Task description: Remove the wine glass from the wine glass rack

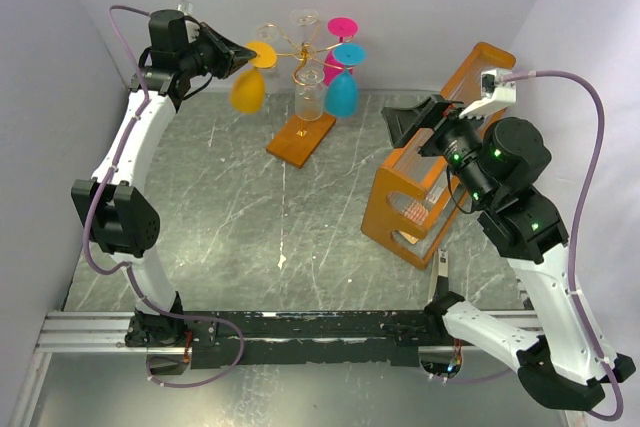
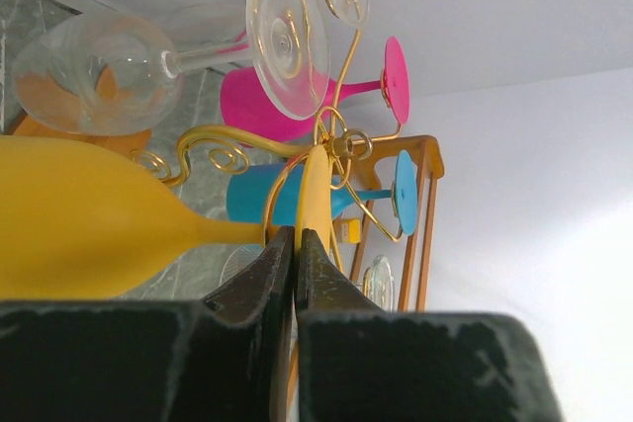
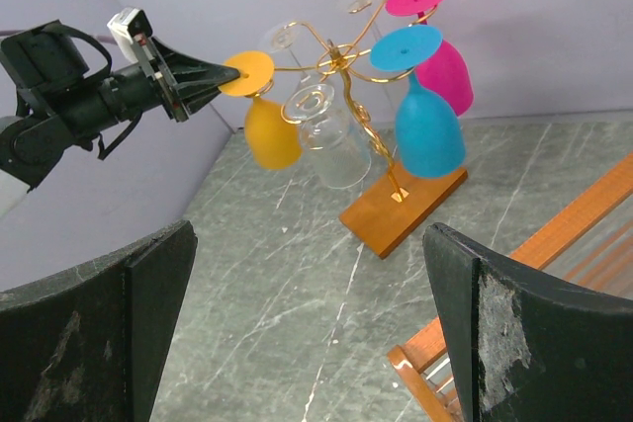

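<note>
Grasp made: left pincer [image 2: 297, 240] pinches the foot of the opaque yellow wine glass [image 2: 89, 229] hanging bowl-down beneath it on the thin gold wire rack [image 3: 404, 209]. Next, probably, slide it off its scroll. Right pincer [image 3: 309, 244] spread.

No text, label, brand, number or sign is showing readably in any of the three views.
</note>
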Available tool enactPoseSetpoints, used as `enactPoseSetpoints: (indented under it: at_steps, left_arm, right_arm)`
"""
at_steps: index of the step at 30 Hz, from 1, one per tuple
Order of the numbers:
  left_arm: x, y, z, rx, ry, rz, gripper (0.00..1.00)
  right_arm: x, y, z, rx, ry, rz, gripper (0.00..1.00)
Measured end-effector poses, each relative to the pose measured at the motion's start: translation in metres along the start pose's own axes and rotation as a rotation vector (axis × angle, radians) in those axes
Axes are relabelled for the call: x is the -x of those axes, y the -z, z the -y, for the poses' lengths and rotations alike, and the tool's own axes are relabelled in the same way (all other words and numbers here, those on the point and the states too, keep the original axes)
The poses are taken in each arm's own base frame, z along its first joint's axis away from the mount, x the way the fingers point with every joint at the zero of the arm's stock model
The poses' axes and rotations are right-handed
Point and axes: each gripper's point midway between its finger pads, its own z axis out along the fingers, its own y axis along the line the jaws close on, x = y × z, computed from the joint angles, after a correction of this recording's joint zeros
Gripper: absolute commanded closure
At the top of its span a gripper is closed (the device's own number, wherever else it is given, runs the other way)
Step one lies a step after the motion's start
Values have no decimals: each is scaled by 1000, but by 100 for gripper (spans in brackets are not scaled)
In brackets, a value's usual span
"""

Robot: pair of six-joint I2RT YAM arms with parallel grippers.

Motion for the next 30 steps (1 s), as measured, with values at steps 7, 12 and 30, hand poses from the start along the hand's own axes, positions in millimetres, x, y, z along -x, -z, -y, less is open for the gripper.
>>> enactPoseSetpoints:
  at_steps: [7,12,30]
  left_arm:
    - [3,-1,6,-13,66,11,93]
    - [6,-4,11,-27,89,14,93]
    - [-21,-22,32,-80,87,-70,93]
  right_arm:
    - [2,1,1,-7,0,7,0]
    - [3,2,2,-10,-1,11,0]
    - [4,4,2,-11,-2,16,0]
